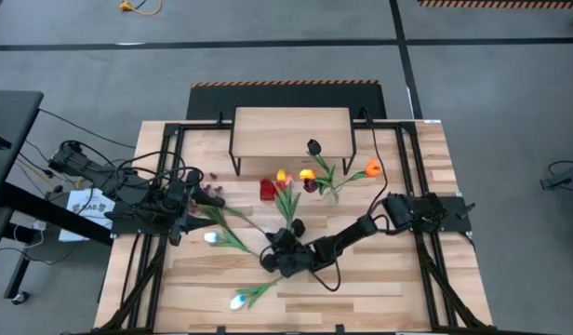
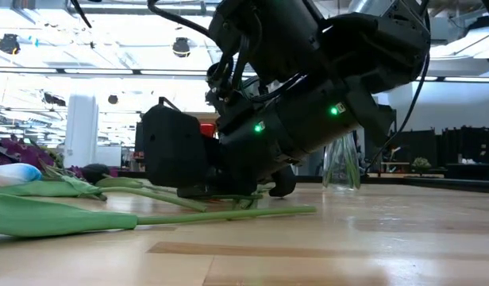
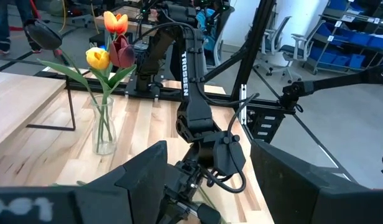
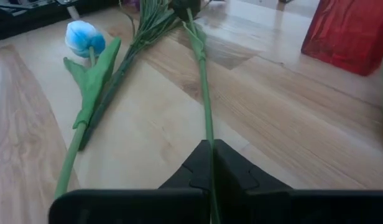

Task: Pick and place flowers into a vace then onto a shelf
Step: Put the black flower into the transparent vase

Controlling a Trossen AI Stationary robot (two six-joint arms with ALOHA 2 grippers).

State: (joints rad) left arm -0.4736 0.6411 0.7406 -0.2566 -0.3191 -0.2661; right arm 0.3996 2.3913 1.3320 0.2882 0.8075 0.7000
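Observation:
My right gripper (image 1: 273,259) is down at the tabletop in the middle of the table, shut on a long green stem (image 4: 204,81). Beside that stem lie a blue-white tulip (image 4: 84,36) and more leafy stems (image 1: 226,223). Another pale tulip (image 1: 237,301) lies near the near edge. A glass vase (image 3: 104,127) stands on the table in front of the shelf (image 1: 291,130), holding yellow, orange, dark red and near-black tulips. My left gripper (image 3: 207,186) is open at the table's left side, pointing at the right arm. My right gripper pinches the green stem's near part (image 4: 208,127) between its two shut fingers. The fingers come in low and almost level from the table's right, lying along the stem. The rest of the stem lies flat on the table, running away toward the other flowers.
A red block (image 1: 268,189) sits left of the vase. Small purple blossoms (image 1: 210,195) lie by my left gripper. Black frame rails (image 1: 166,167) run along both table sides. Bare wood (image 1: 379,288) lies toward the near right.

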